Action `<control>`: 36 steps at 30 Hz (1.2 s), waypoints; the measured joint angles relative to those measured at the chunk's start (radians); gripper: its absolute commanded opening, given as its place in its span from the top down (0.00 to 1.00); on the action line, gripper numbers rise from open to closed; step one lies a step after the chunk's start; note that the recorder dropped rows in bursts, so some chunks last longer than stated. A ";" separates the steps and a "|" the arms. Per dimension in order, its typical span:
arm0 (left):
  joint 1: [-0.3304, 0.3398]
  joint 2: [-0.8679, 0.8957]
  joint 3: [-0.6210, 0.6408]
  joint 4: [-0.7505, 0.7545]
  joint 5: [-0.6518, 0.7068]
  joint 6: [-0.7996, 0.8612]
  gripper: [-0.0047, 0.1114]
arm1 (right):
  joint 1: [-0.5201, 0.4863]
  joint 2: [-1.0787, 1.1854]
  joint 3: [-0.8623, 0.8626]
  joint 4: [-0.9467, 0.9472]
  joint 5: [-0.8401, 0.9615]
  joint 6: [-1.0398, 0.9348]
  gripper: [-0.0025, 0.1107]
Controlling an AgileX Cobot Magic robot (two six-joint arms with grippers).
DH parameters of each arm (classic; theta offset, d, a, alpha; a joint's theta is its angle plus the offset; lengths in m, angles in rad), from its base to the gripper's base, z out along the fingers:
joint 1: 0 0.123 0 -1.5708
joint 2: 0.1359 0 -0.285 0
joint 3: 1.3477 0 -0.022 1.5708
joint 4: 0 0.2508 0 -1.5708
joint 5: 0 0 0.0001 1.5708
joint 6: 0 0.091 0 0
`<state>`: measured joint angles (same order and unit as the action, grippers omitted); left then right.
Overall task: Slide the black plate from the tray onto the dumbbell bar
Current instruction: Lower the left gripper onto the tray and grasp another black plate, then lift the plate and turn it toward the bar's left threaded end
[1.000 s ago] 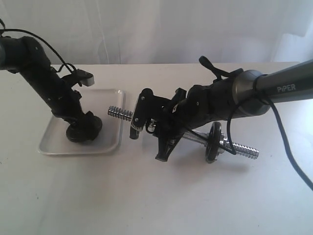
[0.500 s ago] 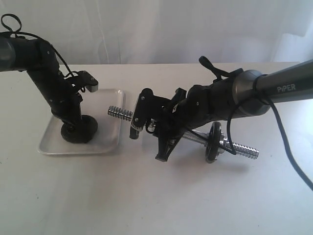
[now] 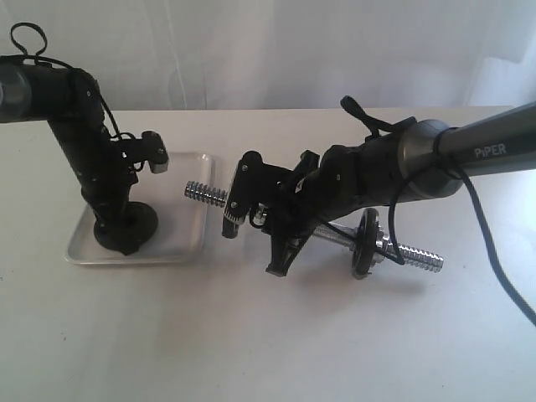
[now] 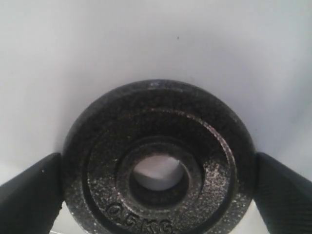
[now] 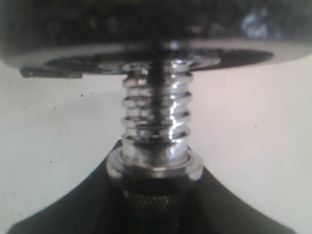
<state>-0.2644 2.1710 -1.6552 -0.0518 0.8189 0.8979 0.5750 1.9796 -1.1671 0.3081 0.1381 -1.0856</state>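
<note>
A: Okay, quick, where is the black plate [image 4: 161,117] sitting?

B: It's lying in the tray [image 3: 180,228], toward the tray's left half, at the left of the exterior frame. It isn't going anywhere near the bar yet.

A: What is the left gripper [image 4: 157,161] doing?

B: It's reaching down onto the plate with its jaws standing as wide as they go. Its fingers [image 4: 29,195] are flanking the rim on both sides in the wrist view, so I'm reading it as lining up for a grip across the full disc. I can't tell whether the plate is lifting off the tray floor.

A: And the right gripper [image 3: 286,239]?

B: It's clamping partly closed around the dumbbell bar [image 3: 410,254] at centre frame. It's tilting the bar so the threaded end [image 3: 204,193] is pointing left, over the tray's right edge.

A: Is anything riding on the bar?

B: One mounted disc [image 3: 365,243] is sitting toward the right end, so that side looks loaded. The left end is showing bare.

A: How is progress looking?

B: I'm calling it early. The bar is being presented and the plate is being taken. Lifting it out, lining the hole up with the thread and sliding it on are all waiting.
</note>
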 measured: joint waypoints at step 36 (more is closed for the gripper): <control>0.261 -0.140 -0.041 -1.022 0.308 0.751 0.96 | -0.044 -0.007 0.000 0.004 -0.011 0.000 0.98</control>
<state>-0.0034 2.0307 -1.6959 -1.0735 1.1268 1.6486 0.5311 1.9730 -1.1671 0.3121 0.1271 -1.0856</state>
